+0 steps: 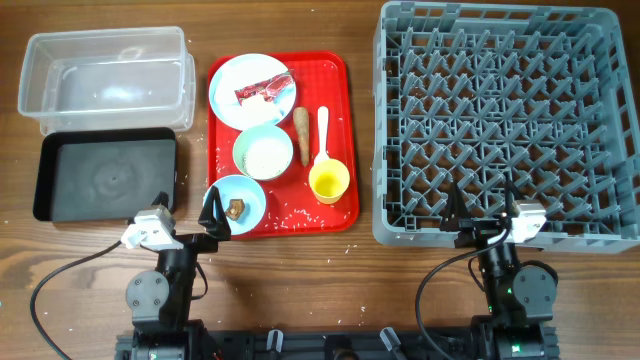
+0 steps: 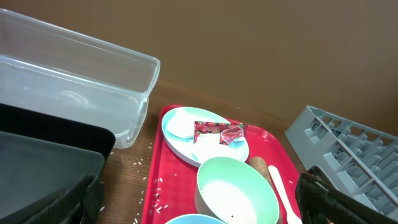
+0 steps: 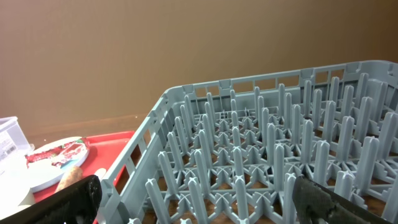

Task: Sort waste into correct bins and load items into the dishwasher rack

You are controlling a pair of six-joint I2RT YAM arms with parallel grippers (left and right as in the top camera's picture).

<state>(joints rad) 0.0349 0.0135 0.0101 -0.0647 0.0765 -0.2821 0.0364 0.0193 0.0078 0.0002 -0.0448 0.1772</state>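
Note:
On the red tray [image 1: 340, 100] sit a pale blue plate [image 1: 235, 75] with the red wrapper [image 1: 262, 92], a bowl of rice [image 1: 263, 152], a bowl [image 1: 250, 195] holding the brown lump [image 1: 234, 209], the brown stick [image 1: 302, 122], the white spoon [image 1: 322, 135] and the yellow cup [image 1: 328, 182]. My left gripper [image 1: 187, 212] is open and empty at the tray's near left corner; its wrist view shows the wrapper [image 2: 219, 132] and the rice bowl [image 2: 236, 190]. My right gripper [image 1: 482, 220] is open and empty at the near edge of the grey rack [image 1: 500, 120].
The clear tub [image 1: 105, 75] and the black tray [image 1: 105, 175] lie left of the red tray. Loose rice grains [image 2: 155, 193] lie on the tray's left edge and the wood. The rack's upright pegs [image 3: 249, 143] fill the right wrist view.

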